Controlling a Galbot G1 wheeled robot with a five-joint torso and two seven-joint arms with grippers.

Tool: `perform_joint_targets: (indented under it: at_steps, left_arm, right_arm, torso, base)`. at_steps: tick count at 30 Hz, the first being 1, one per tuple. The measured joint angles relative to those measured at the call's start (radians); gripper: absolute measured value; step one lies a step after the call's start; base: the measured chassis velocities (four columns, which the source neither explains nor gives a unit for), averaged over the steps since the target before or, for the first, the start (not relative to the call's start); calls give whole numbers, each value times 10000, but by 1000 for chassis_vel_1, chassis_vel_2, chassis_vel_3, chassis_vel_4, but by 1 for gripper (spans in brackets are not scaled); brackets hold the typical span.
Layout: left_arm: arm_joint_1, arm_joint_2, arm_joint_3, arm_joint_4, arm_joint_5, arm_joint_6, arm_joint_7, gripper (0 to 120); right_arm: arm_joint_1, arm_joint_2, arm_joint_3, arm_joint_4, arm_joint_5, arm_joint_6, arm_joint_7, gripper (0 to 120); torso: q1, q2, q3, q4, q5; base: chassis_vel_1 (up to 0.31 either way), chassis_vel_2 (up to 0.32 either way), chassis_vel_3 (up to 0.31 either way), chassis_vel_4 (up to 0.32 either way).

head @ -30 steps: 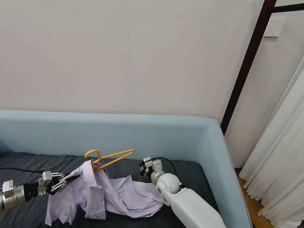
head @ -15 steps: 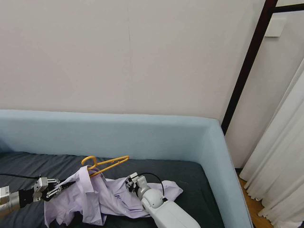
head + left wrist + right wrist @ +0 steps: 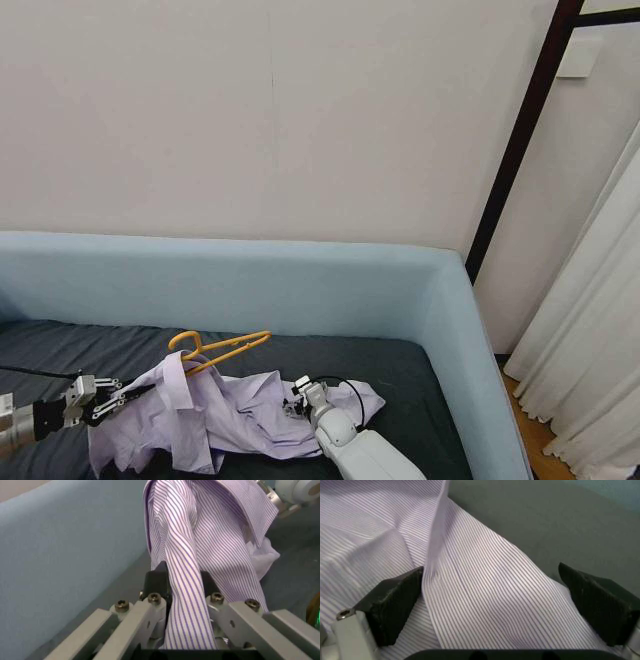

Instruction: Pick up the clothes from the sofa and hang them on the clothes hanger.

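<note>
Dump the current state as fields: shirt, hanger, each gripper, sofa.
shirt: purple-striped, crumpled on the sofa seat, left end raised
hanger: yellow, at the shirt's raised end, one arm sticking out bare
left gripper: shut on shirt fabric at the shirt's left edge
right gripper: open, fingers straddling fabric on the shirt's right part
sofa: light blue back, dark seat

Found shirt (image 3: 240,412) heaped mid-seat on sofa (image 3: 330,285), hanger (image 3: 222,347) atop its rear part toward the backrest, left gripper (image 3: 128,393) at its left edge, right gripper (image 3: 296,402) upon its right part.
</note>
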Motion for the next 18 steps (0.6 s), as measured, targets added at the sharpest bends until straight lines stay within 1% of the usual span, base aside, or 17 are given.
perform_joint_targets:
  at_steps: [7, 9, 10, 11, 13, 14, 15, 16, 17, 18]
  left_arm:
    - [142, 5, -85, -116, -40, 1, -29, 7]
    - [155, 30, -90, -123, -63, 0, -32, 7]
    - [155, 30, -90, -123, -63, 0, -32, 7]
    - [155, 37, -91, -122, -69, 0, -33, 7]
    - [155, 41, -93, -122, -78, 1, -34, 7]
    - [154, 40, -93, -120, -79, 1, -35, 7]
    - [154, 40, -93, -120, -79, 1, -35, 7]
    - [146, 28, -93, -109, -78, 0, -35, 7]
    - [133, 9, -92, -96, -79, -2, -34, 7]
    - [133, 9, -92, -96, -79, -2, -34, 7]
  right_arm:
    - [-21, -3, -82, -104, -529, 151, -12, 100]
    - [-35, -2, -119, -114, -839, 151, 74, 93]
    - [-35, -2, -119, -114, -839, 151, 74, 93]
    - [-42, -2, -126, -120, -959, 149, 100, 90]
    - [-67, -1, -144, -121, -1219, 146, 154, 79]
    - [-70, -1, -149, -116, -1268, 146, 168, 75]
    - [-70, -1, -149, -116, -1268, 146, 168, 75]
    - [-81, -1, -160, -100, -1382, 162, 182, 68]
    - [-92, -3, -178, -87, -1459, 206, 204, 65]
    - [-92, -3, -178, -87, -1459, 206, 204, 65]
  torso:
    - [0, 0, 0, 1, 0]
    - [0, 0, 0, 2, 1]
    - [0, 0, 0, 2, 1]
    - [0, 0, -1, 2, 1]
    - [0, 0, -1, 3, 1]
    - [0, 0, 0, 3, 1]
    - [0, 0, 0, 3, 1]
    - [0, 0, 0, 2, 1]
    - [0, 0, 0, 2, 1]
    - [0, 0, 0, 2, 1]
  base:
    - [0, 0, 0, 0]
    - [0, 0, 0, 0]
    - [0, 0, 0, 0]
    - [0, 0, 0, 0]
    - [0, 0, 0, 0]
    - [0, 0, 0, 0]
    - [0, 0, 0, 0]
    - [0, 0, 0, 0]
    - [0, 0, 0, 0]
    - [0, 0, 0, 0]
